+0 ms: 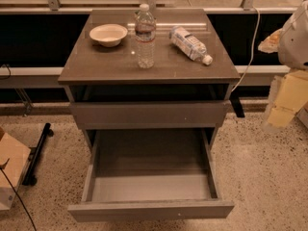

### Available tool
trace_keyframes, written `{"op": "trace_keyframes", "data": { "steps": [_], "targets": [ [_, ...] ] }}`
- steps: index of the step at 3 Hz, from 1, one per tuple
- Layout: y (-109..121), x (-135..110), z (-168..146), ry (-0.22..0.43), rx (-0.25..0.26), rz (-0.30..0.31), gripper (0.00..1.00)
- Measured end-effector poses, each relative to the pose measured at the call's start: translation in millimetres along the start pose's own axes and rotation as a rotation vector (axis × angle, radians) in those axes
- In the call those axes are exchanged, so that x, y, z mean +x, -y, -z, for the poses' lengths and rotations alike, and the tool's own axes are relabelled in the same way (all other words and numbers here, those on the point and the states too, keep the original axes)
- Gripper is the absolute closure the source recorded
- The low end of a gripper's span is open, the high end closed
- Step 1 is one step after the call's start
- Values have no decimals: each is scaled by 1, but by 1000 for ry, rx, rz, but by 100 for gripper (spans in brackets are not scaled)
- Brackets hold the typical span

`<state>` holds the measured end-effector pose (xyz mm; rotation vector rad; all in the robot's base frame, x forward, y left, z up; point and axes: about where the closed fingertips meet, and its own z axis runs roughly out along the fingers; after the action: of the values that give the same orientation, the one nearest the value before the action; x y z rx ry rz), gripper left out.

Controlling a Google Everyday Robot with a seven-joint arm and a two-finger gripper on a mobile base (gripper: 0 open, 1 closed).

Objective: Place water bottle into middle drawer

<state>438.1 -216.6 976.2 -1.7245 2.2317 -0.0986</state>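
Observation:
The water bottle (145, 36) stands upright on the cabinet top (110, 64), near its middle. It is clear and ribbed, with a white cap and a dark red label band. The middle drawer (150, 186) is pulled out wide at the bottom of the cabinet, and its pale grey floor is bare. My gripper (283, 102) hangs at the right edge of the view, beside the cabinet and well away from the bottle, holding nothing that I can see.
A white bowl (108, 34) sits left of the bottle. A stubbier bottle with a white-and-blue label (190, 44) lies on its side to the right. A flat grey drawer front (149, 113) is above the open drawer. A black stand (37, 153) and a cardboard box (10, 170) are on the floor at left.

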Motion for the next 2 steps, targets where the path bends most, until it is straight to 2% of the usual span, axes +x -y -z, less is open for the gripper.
{"op": "trace_keyframes", "data": {
  "steps": [1, 2],
  "targets": [
    [0, 0, 0, 0, 0, 0, 0],
    [4, -13, -6, 28, 25, 8, 0]
  ]
}}
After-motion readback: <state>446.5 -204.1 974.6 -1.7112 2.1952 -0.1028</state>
